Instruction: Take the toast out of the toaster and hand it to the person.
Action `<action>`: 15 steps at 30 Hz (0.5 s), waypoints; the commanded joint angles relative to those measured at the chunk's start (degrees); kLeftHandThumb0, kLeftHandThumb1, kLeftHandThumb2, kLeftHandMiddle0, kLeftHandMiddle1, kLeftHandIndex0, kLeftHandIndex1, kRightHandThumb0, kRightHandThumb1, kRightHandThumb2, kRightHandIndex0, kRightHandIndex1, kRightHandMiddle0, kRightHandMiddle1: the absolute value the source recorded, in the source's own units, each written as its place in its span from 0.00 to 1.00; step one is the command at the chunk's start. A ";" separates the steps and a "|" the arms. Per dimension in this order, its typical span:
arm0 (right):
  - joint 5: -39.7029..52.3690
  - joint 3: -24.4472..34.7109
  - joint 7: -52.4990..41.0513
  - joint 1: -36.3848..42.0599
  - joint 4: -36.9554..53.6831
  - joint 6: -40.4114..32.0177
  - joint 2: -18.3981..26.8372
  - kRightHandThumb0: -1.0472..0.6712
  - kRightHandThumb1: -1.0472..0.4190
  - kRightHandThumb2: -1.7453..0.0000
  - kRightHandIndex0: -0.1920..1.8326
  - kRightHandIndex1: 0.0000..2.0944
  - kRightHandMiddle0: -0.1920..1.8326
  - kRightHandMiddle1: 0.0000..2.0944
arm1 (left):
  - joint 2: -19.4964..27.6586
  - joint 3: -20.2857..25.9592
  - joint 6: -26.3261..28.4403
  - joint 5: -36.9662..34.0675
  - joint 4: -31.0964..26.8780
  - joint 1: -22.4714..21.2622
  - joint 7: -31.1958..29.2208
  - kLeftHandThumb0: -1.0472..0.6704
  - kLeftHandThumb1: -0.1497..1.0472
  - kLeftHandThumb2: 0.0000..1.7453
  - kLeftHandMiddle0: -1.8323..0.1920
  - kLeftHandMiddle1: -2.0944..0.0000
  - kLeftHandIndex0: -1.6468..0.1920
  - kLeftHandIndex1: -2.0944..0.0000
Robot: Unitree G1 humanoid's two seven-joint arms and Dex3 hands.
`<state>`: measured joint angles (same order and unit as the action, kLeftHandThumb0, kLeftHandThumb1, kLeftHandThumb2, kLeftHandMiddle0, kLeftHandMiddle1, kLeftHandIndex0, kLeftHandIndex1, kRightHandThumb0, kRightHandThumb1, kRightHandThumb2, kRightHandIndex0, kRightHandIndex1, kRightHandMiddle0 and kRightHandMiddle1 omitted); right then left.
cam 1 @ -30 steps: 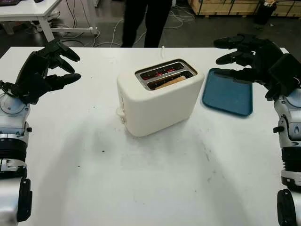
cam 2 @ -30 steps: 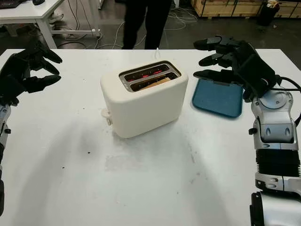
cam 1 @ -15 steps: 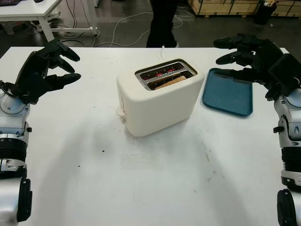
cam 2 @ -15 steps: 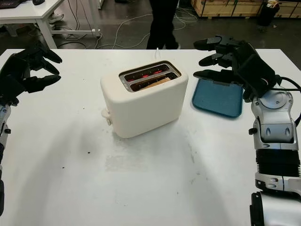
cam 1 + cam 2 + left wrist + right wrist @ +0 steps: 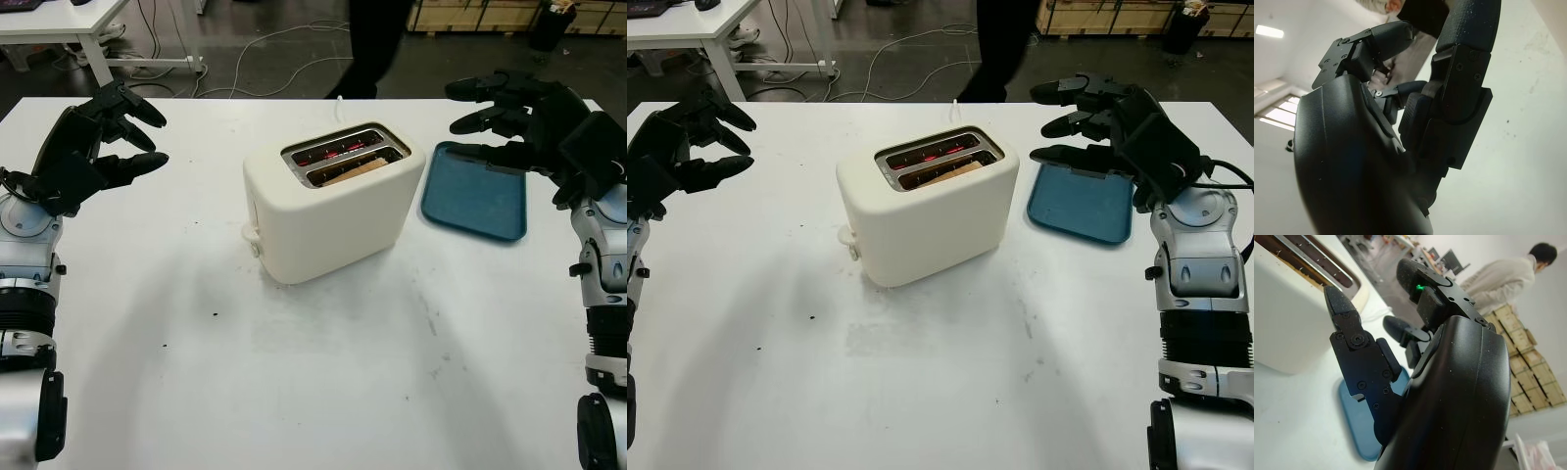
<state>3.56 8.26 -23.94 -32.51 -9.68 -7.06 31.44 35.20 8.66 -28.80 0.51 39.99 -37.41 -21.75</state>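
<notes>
The right hand [image 5: 519, 122] is held open and empty above the far edge of the blue tray [image 5: 475, 196], right of the toaster [image 5: 328, 211]. The left hand [image 5: 93, 147] is held open, well left. The toast [image 5: 355, 170] is seated low in the near slot. A person [image 5: 377, 44] is seen beyond the table [image 5: 323, 392], probably to receive it.

bare table [image 5: 323, 372] surrounds toaster [image 5: 333, 201]; tray [image 5: 475, 196] right.
</notes>
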 commanded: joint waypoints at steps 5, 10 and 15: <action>0.05 0.06 0.02 -0.60 -0.21 0.70 0.19 0.41 0.26 1.00 0.30 0.44 0.37 0.18 | 0.66 0.26 -0.68 0.25 -0.34 -0.02 0.83 0.00 0.89 0.08 0.76 0.29 0.78 0.32; -0.27 -0.05 0.17 -0.54 0.03 0.68 0.32 0.41 0.26 1.00 0.30 0.44 0.37 0.18 | 0.66 0.32 -0.29 -0.01 -0.55 0.03 0.58 0.00 0.89 0.07 0.76 0.29 0.78 0.32; -0.01 0.11 -0.09 -0.55 -0.45 1.52 0.27 0.42 0.25 1.00 0.30 0.44 0.37 0.18 | 0.55 0.36 -0.27 -0.20 -0.59 0.05 0.45 0.00 0.89 0.07 0.76 0.29 0.78 0.32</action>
<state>3.53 8.26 -23.94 -32.51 -9.92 -6.95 31.44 35.20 8.67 -28.80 0.53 39.96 -37.41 -21.70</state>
